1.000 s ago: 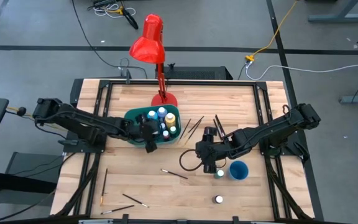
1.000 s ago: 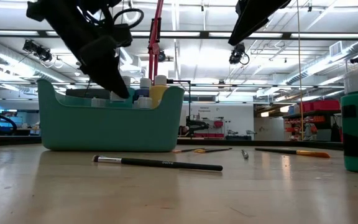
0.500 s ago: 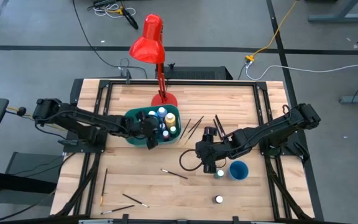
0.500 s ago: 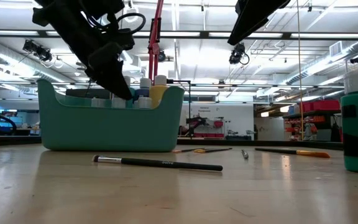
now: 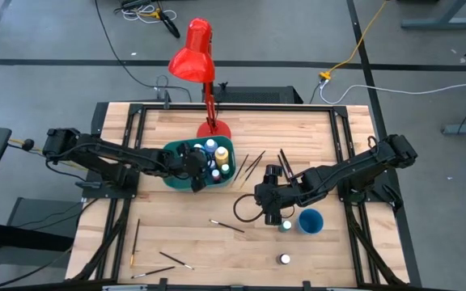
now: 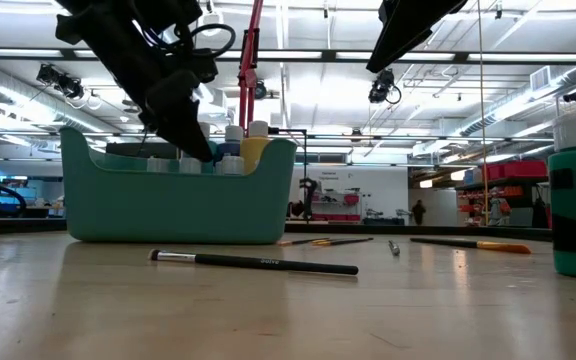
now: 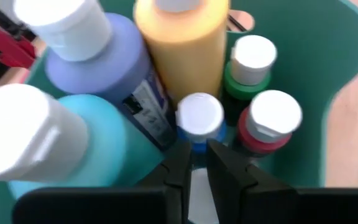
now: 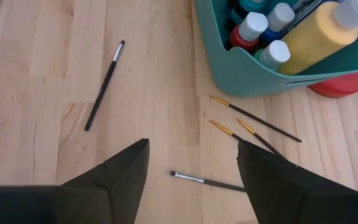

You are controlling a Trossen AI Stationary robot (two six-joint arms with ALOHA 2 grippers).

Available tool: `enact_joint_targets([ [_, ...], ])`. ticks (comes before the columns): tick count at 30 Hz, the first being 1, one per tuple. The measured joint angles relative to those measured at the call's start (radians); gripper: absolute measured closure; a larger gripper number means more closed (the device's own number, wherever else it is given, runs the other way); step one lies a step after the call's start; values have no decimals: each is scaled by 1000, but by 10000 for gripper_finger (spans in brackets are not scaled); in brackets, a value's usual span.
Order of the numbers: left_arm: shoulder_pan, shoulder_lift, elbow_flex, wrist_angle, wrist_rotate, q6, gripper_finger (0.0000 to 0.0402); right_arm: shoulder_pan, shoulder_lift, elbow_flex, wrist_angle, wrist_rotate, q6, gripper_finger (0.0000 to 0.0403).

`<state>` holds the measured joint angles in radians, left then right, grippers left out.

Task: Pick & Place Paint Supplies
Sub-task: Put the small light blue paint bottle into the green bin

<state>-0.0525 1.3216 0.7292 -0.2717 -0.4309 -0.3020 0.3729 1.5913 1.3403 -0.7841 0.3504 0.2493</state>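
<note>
The teal bin (image 5: 171, 155) holds several white-capped paint bottles standing upright: yellow (image 7: 182, 50), blue (image 7: 114, 68), teal (image 7: 98, 149), green (image 7: 236, 87), red (image 7: 253, 137) and a small blue one (image 7: 199, 118). My left gripper (image 7: 199, 163) reaches down into the bin, its fingers all but shut, right in front of the small blue bottle. My right gripper (image 5: 275, 212) hangs open above the table, holding nothing. One bottle (image 5: 285, 225) stands beside the blue cup (image 5: 310, 221), another (image 5: 285, 259) nearer the front edge. Thin brushes (image 5: 227, 225) lie flat on the table. My left gripper has its fingertips (image 7: 182, 163) close against the small blue bottle's side (image 7: 197, 144), coming slanting down from the table's left. Only a narrow slit shows between the fingers. I cannot tell whether they touch the bottle, which stands upright in the bin.
A red desk lamp (image 5: 194, 52) stands with its base (image 5: 213, 128) behind the bin. More brushes lie right of the bin (image 5: 251, 166), (image 8: 253, 117) and near the front left corner (image 5: 175, 259). A black cable (image 5: 245, 206) loops under my right arm.
</note>
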Motion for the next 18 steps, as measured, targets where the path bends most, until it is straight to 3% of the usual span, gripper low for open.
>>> enact_joint_targets([
  [13, -17, -65, 2, 62, -17, 19, 319, 0, 0, -1, 22, -5, -4, 151],
  [18, -55, -104, 32, 61, -21, 18, 295, 13, 0, -1, 3, -148, 13, 151],
])
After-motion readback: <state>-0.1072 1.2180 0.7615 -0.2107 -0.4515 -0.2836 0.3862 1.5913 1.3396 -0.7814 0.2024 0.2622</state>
